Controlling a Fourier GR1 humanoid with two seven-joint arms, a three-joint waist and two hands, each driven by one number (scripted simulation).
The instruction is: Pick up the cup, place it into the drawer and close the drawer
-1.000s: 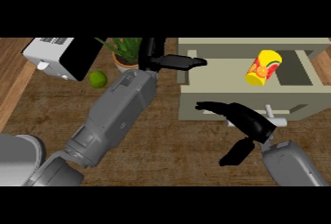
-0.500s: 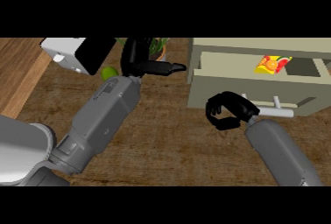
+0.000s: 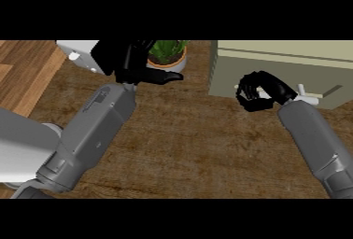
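Fingers of the right hand are curled in on themselves, and part of the white drawer handle shows through them. The hand sits against the front of the beige drawer cabinet, in front of the left part of the white drawer handle. Its grey forearm runs down to the lower right edge of the view. The drawer front looks level with the cabinet face, with no open cavity showing above it. The cabinet's paler top runs along the upper right of the view. The cup shows nowhere in the head view, so its place cannot be told from here.

The left hand is at the upper middle of the view with its fingers straight and pointing up. Its thumb sticks out to the right, so the hand is wide open and holds nothing. Its long grey forearm slants down to the lower left. Behind this hand is a white appliance with a dark side. Just to the right of the hand stands a potted plant, its green leaves rising from a round pot. All of this rests on the dark brown wooden desk. Lighter wooden boards show at the upper left.
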